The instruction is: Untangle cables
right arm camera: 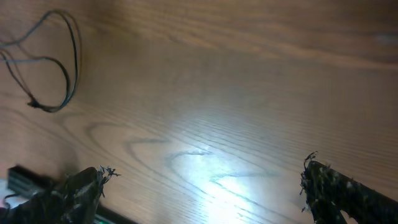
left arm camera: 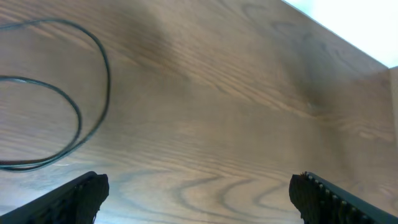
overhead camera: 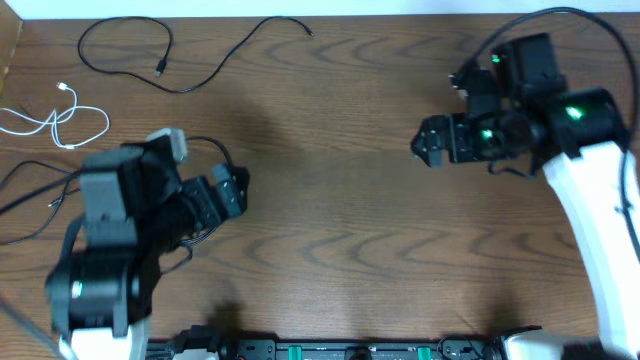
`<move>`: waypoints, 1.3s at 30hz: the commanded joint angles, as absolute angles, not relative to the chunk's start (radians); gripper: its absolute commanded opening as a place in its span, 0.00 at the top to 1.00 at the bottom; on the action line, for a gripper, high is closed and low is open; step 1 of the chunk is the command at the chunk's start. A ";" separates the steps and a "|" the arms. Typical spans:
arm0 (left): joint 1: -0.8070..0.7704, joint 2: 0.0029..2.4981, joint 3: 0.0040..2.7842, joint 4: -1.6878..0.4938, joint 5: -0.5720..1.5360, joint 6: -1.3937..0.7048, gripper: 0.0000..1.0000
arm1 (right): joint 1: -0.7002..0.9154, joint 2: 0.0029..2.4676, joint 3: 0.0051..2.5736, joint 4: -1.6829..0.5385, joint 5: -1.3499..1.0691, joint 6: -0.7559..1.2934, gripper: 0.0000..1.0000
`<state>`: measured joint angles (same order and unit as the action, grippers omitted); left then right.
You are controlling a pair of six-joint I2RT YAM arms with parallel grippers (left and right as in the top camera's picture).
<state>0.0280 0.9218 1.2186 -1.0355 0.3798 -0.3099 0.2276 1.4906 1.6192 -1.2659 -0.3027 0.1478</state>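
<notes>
Eyeing the black cable [overhead camera: 183,90], upper left, I judge it limp and light; I'd pinch near its plug, probably. Left pincer [left arm camera: 198,186] and right pincer [right arm camera: 205,180] gape, empty.

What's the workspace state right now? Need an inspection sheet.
Surface: wooden table, bare in the middle.
Job's things: black cable spread out at the far left, apart from the white cable looped at the left edge; a thin black cord runs under the left arm.
Clutter: nothing seen.
Grippers: left gripper and right gripper open, fingers empty, over bare wood.
Cables: thick arm wire arcs over the right arm.
Surroundings: equipment rail at the near edge.
</notes>
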 commanded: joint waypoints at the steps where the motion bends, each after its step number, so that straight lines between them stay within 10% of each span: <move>1: 0.028 0.854 1.238 -1.059 0.284 -0.289 0.01 | 0.237 1.354 1.620 -1.294 -0.213 0.134 0.01; 17: 0.028 0.822 1.238 -1.070 0.275 -0.289 0.01 | 0.282 0.871 1.109 -1.081 -0.109 0.243 0.01; 39: 0.028 0.822 1.238 -1.070 0.275 -0.289 0.01 | 0.282 0.943 0.921 -1.063 -0.104 0.243 0.01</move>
<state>0.0280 0.8227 1.2236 -1.0698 0.2848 -0.3092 0.2764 0.9375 0.9264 -1.0599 -0.1143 0.2306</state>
